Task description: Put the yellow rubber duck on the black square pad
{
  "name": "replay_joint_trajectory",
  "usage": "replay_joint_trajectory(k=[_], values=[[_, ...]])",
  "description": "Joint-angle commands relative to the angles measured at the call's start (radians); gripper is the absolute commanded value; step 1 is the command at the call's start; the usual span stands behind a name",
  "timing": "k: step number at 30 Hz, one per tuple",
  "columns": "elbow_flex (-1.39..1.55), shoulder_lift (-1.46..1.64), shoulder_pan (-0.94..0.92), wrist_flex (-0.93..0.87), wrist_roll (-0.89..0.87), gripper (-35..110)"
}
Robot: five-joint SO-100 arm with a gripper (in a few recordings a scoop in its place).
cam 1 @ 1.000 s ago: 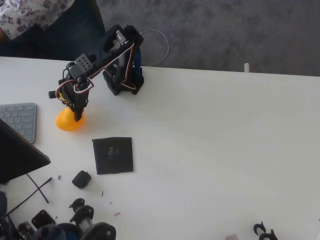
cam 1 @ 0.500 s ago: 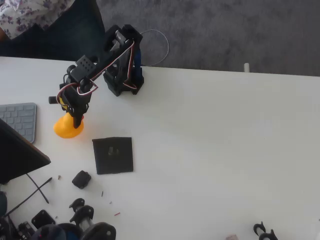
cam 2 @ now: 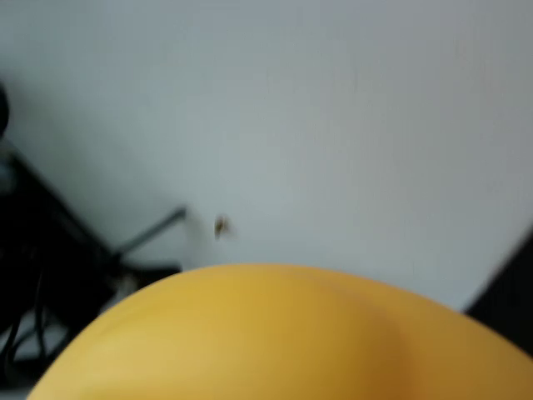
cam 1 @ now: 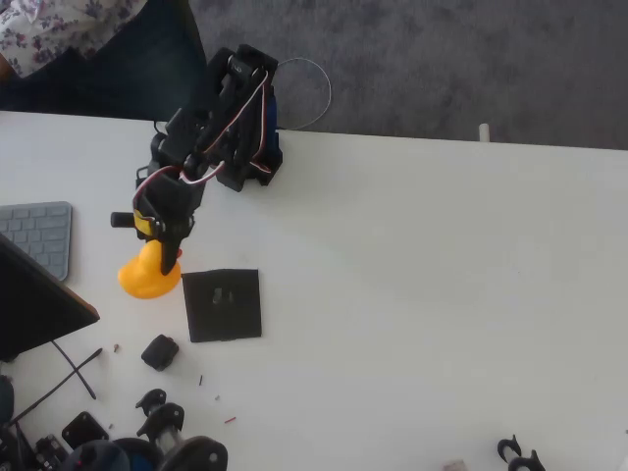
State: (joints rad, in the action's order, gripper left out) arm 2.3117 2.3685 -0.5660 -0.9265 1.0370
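A black SO-100 arm reaches from its base at the table's far edge, its gripper (cam 1: 169,257) clamped on the yellow rubber duck (cam 1: 147,278), seen from overhead. The duck sits just left of the black square pad (cam 1: 222,304) in that view, close beside its upper left corner but not over it; whether the toy touches the white table (cam 1: 422,285) or hangs just above it cannot be told. The pad lies flat, with faint grey marks near its middle. In the wrist view, the duck's rounded yellow body (cam 2: 275,333) bulges across the lower part of the picture, blurred and very near the lens, with the pale tabletop beyond and a dark corner of the pad (cam 2: 508,304) at the lower right. A grey keyboard (cam 1: 39,235) lies at the left edge of the overhead view, partly behind a dark slanted panel (cam 1: 34,304). A small chunky black block (cam 1: 159,352) rests below the pad's left side, among loose black parts (cam 1: 162,422) and thin cables (cam 1: 69,378) at the table's near edge.
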Motion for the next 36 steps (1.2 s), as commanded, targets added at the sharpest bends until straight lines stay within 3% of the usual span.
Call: replay_joint_trajectory(k=[1,8,15,36], values=[[-0.037,0.06,0.094,-0.006,-0.049,10],[-0.031,0.044,0.253,-0.043,-0.278,10],[-0.031,-0.002,0.387,-0.172,-0.37,10],[-0.262,-0.4,0.383,-0.121,-0.505,10]])
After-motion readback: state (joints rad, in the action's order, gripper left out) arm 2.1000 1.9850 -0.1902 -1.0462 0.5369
